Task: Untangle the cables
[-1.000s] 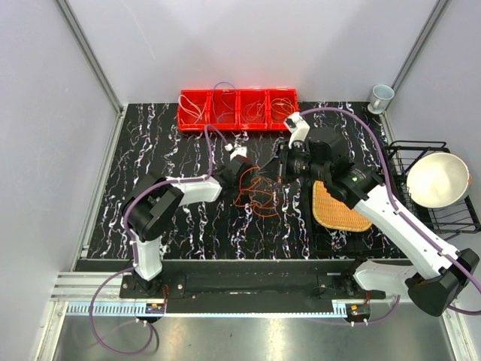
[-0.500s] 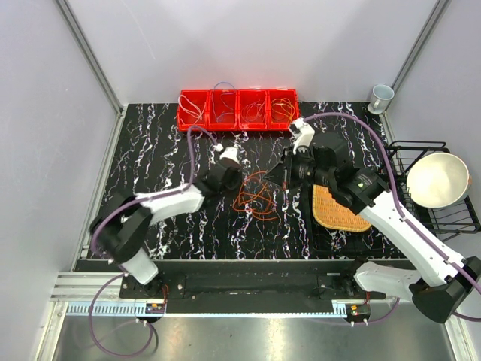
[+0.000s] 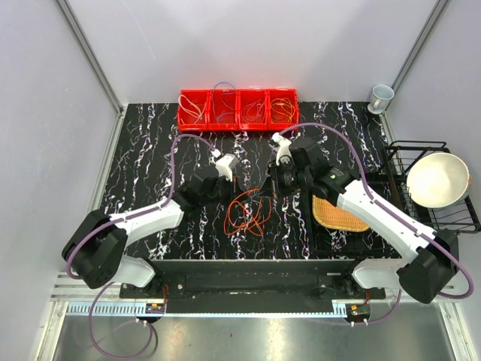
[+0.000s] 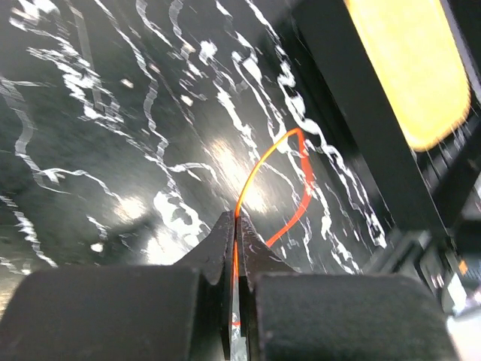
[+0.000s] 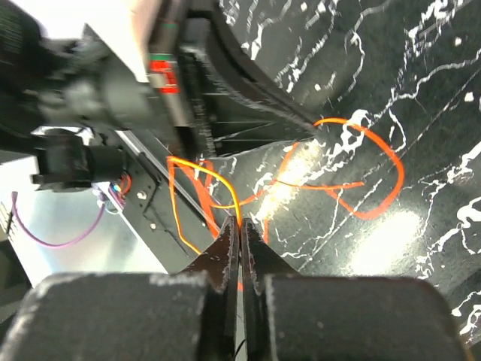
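The cables [image 3: 247, 211] lie as a loose orange and red tangle on the black marbled table [image 3: 150, 150], between my two grippers. My left gripper [image 3: 235, 180] sits at the tangle's upper left. In its wrist view it [image 4: 236, 221] is shut on a thin orange cable [image 4: 263, 162] that arcs away over the table. My right gripper [image 3: 276, 186] is at the upper right of the tangle. In its own view it [image 5: 240, 222] is shut on a yellow-orange cable [image 5: 214, 174], with red and orange loops [image 5: 379, 154] spread out beyond it.
A red tray of bins [image 3: 238, 110] holding more thin wires stands at the back. A woven yellow mat [image 3: 338, 210] lies right of the tangle under the right arm. A wire rack with a white bowl [image 3: 436, 179] and a cup [image 3: 381, 96] stand at the right.
The left gripper has closed on the orange cable and its arm has stretched out lower and to the left. The right gripper shifted left. The tangle slid toward the front edge.
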Robot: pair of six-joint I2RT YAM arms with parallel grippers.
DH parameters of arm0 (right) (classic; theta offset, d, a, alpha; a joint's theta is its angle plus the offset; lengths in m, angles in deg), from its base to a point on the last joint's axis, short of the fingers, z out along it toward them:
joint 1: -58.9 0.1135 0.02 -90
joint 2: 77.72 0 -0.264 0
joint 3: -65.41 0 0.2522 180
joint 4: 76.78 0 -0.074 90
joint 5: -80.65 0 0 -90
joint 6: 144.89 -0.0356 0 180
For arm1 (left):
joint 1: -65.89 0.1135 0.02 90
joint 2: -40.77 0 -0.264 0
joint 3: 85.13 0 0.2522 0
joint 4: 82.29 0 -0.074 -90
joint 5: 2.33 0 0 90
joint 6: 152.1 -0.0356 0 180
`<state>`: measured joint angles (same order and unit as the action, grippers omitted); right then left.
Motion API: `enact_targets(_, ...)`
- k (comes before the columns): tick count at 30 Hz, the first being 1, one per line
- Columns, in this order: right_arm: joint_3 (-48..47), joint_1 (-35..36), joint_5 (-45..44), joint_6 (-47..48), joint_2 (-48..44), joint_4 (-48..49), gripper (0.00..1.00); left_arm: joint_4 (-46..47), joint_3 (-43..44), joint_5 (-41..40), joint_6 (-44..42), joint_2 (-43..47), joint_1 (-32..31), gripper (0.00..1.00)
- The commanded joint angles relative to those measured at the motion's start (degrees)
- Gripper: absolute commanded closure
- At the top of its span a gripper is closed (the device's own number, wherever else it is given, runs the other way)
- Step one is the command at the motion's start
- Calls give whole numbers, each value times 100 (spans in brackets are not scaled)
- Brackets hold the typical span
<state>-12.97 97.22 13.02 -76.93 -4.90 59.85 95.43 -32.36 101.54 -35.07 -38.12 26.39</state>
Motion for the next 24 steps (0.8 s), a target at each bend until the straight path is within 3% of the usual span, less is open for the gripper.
enact_targets(1, 99, 43, 101, 174, 110, 376, 100, 574, 20, 872, -128, 146, 118, 100)
enact_targets(8, 467, 35, -31, 86, 768, 833, 100, 1074, -296, 1539, 346, -56, 540, 100)
enact_targets(12, 486, 35, -512, -28, 1094, 965, 100, 540, -78, 1540, 338, -590, 751, 100)
enact_targets(16, 398, 26, -611, -63, 1471, 1079, 100, 732, 107, 2040, 505, -1084, 918, 100)
enact_targets(24, 319, 26, -1628, -116, 1920, 940, 100, 250, 362, 1550, 497, -1365, 927, 100)
